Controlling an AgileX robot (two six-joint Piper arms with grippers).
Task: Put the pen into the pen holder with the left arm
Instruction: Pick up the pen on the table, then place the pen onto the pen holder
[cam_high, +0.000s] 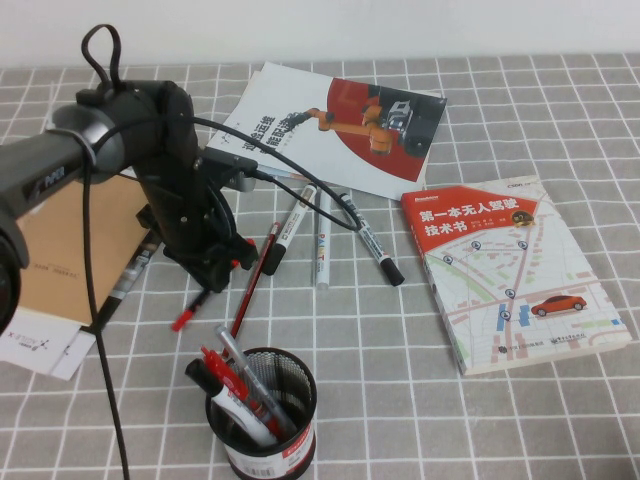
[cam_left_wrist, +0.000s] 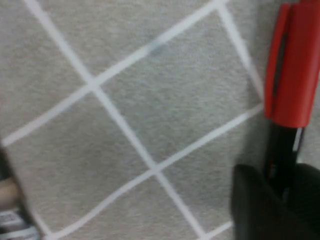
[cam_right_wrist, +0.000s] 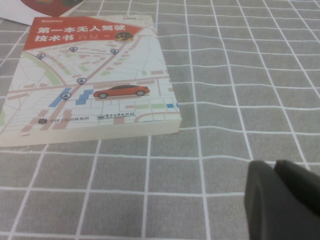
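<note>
Slim red-capped, black-barrelled pen (cam_high: 205, 296): lies on grey checked surface (cam_high: 480, 420), near black wire-mesh pen holder (cam_high: 268, 410). Light, rigid, smooth; grip mid-barrel. Left tool (cam_high: 215, 272) straddles barrel, closure unclear. Right tool (cam_right_wrist: 282, 200) near map-covered book (cam_right_wrist: 95, 75), fingers together.

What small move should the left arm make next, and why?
Probably close, then lift. The left tool is down at the grey checked cloth, fingers straddling the red-capped black pen lying flat. The black mesh pen holder stands nearby. The right tool, shut, hovers beside the map-covered book.
</note>
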